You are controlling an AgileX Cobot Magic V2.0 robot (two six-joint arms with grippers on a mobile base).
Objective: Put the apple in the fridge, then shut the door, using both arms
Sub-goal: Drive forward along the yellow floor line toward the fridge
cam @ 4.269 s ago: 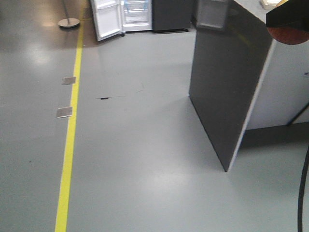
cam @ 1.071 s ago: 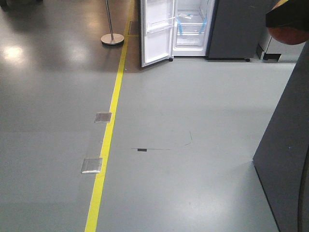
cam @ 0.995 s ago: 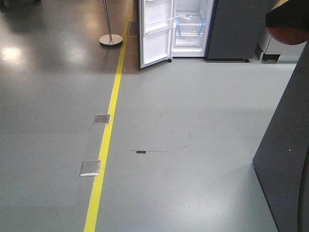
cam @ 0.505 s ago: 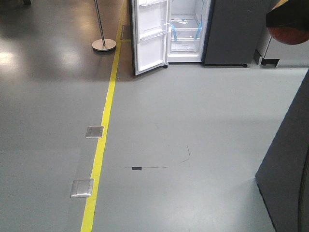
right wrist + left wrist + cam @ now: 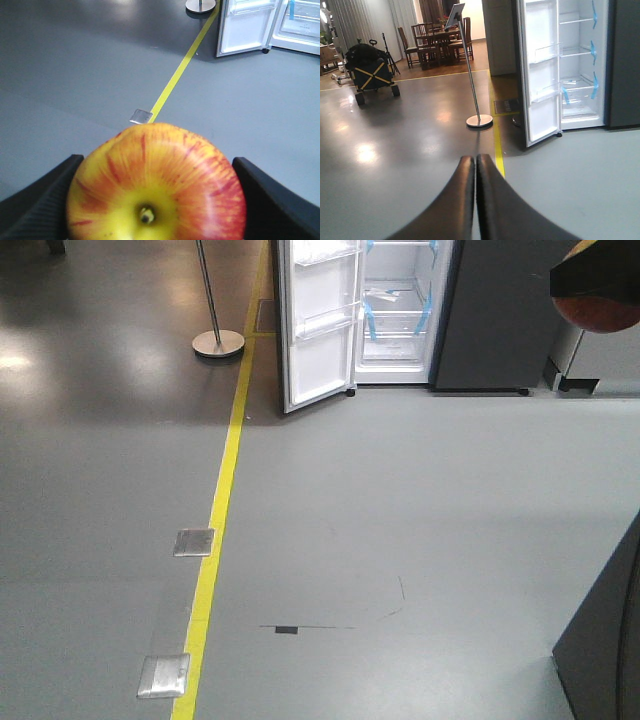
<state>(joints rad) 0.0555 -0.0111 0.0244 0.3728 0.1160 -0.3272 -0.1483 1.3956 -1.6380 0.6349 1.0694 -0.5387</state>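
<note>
Apple [image 5: 157,185] was held, fridge [image 5: 398,310] stood open
The right jaws were clamped on the apple, the left jaws pinched together, empty. The door [image 5: 318,325] hung wide across the floor [image 5: 400,520].

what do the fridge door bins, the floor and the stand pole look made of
Door bins: probably clear plastic; the white liner shows through them.
Floor: looks like smooth coated grey concrete or resin, semi-gloss; it mirrors lights.
Stand pole: likely brushed metal, silvery sheen.

The left gripper [image 5: 475,159] is pressed closed, while the right gripper [image 5: 157,162] clamps the apple [image 5: 155,195] between its fingers.
</note>
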